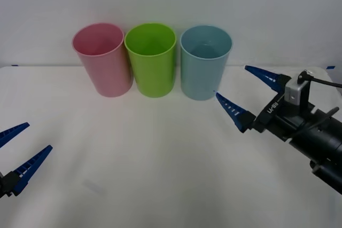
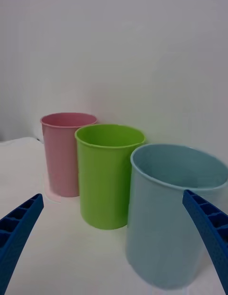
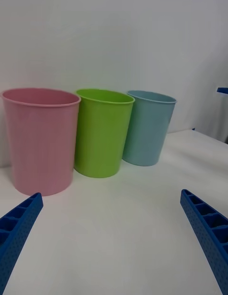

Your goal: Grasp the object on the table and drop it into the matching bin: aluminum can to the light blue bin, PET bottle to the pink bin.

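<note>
Your right gripper (image 1: 241, 96) hangs beside the tall light blue plastic tapered bin (image 1: 205, 62), jaws apart and holding nothing. No can is on the flat white tabletop (image 1: 160, 153), so likely it's dropped in already; the bin's inside isn't readable. Left gripper (image 1: 15, 150) is parked well above the tabletop, jaws apart. Smooth pink bin (image 1: 102, 60) untouched.
</note>
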You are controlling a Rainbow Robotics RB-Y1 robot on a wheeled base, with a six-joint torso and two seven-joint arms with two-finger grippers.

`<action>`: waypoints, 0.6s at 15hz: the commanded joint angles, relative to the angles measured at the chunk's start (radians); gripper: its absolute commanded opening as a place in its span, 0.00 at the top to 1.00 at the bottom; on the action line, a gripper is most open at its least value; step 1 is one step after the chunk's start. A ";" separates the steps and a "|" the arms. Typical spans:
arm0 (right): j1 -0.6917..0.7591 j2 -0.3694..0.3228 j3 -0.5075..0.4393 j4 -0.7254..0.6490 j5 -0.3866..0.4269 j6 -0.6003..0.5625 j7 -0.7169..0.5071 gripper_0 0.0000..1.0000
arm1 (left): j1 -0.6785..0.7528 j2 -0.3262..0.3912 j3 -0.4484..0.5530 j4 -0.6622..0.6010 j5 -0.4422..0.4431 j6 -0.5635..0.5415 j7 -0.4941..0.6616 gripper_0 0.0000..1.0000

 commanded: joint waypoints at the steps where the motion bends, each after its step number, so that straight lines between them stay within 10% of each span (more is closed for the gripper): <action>1: 0.081 0.001 -0.066 0.000 -0.014 -0.101 0.033 0.00 | 0.000 0.000 0.000 0.000 0.000 0.000 0.000 0.00; 9: 0.265 0.064 -0.259 0.052 -0.025 -0.368 0.249 0.00 | 0.000 0.000 0.000 0.000 0.000 0.000 0.000 0.00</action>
